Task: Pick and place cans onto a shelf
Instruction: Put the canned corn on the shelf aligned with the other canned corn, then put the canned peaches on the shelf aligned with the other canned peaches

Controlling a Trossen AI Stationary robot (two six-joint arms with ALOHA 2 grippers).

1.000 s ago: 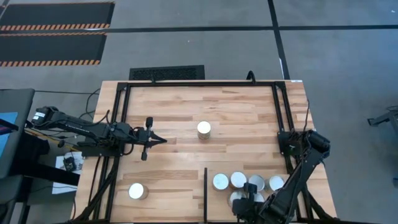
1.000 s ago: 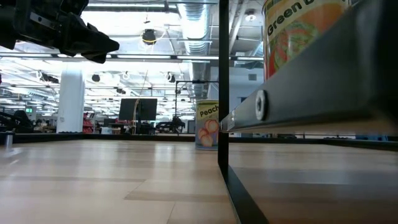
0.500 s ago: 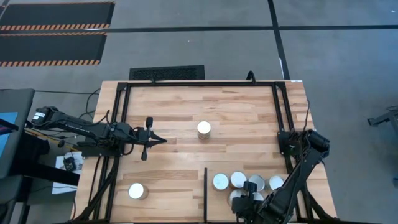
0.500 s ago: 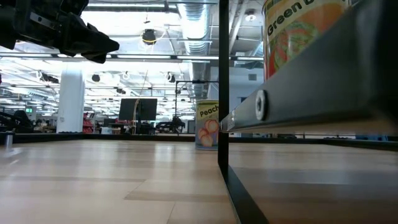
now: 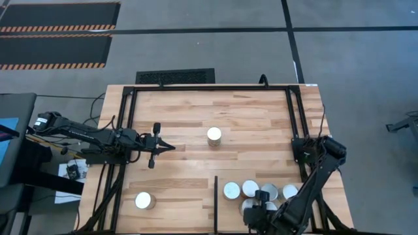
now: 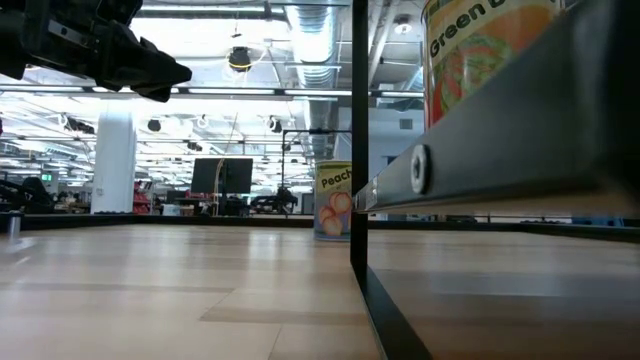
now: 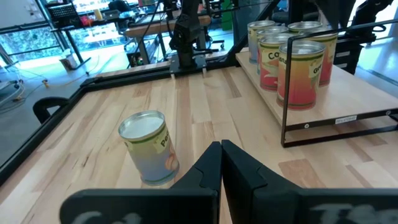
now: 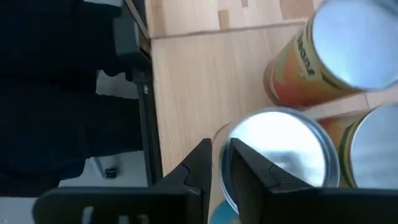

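- The cans are rigid tin cylinders with paper labels, and they look full, so I judge them fairly heavy for their size. They should not crush, but the smooth label could slip under a weak pinch.
- The best hold is probably across the round side wall at about mid-height, with fingers on opposite sides. The flat shiny top offers nothing to pinch.
- Every can in view stands upright, long axis vertical, silver top facing up.
- One can point(image 5: 214, 136) stands alone near the middle of the tabletop. A second can point(image 5: 144, 200) stands near the front-left corner.
- The other cans point(image 5: 241, 189) stand bunched on the shelf point(image 5: 225, 207) at the front-right corner, just right of the short black divider bar point(image 5: 215, 196).
- The left gripper point(image 5: 163, 147) hovers over the left part of the tabletop, pointing towards the lone middle can, fingers pressed together and holding nothing.
- The right gripper point(image 8: 221, 163) hangs over the bunched cans on the shelf, fingers nearly together, a narrow gap between them, with nothing in them.
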